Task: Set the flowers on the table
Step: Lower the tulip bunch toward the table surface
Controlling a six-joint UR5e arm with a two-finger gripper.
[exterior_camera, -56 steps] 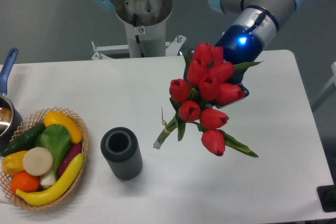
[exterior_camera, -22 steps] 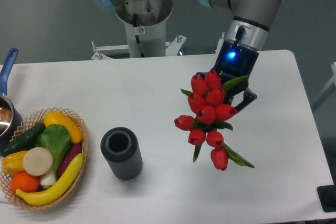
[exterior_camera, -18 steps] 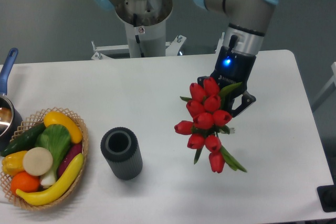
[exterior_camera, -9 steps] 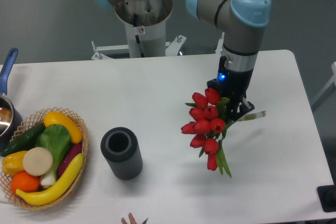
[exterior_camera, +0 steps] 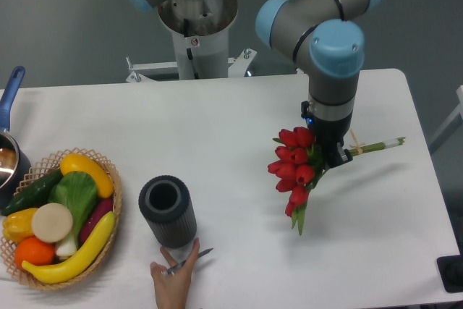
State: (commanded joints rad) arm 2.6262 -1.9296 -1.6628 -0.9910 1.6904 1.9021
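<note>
The flowers (exterior_camera: 293, 170) are a bunch of red tulips with green leaves, held just above the white table (exterior_camera: 217, 128) right of centre. The blooms point left and down; the tied green stems (exterior_camera: 376, 147) stick out to the right. My gripper (exterior_camera: 329, 155) points straight down from above and is shut on the bunch where the leaves meet the stems. The fingertips are hidden behind the wrist and leaves.
A grey ribbed cylinder (exterior_camera: 168, 210) stands upright left of the flowers. A wicker basket of colourful vegetables (exterior_camera: 58, 215) sits at the front left, a pot (exterior_camera: 9, 151) with a blue handle behind it. A human hand holding a pen (exterior_camera: 177, 274) reaches in at the front edge.
The arm has turned the bunch from upright to nearly level and lowered it toward the table, stems now swinging out to the right. A hand with a pen has entered at the front edge.
</note>
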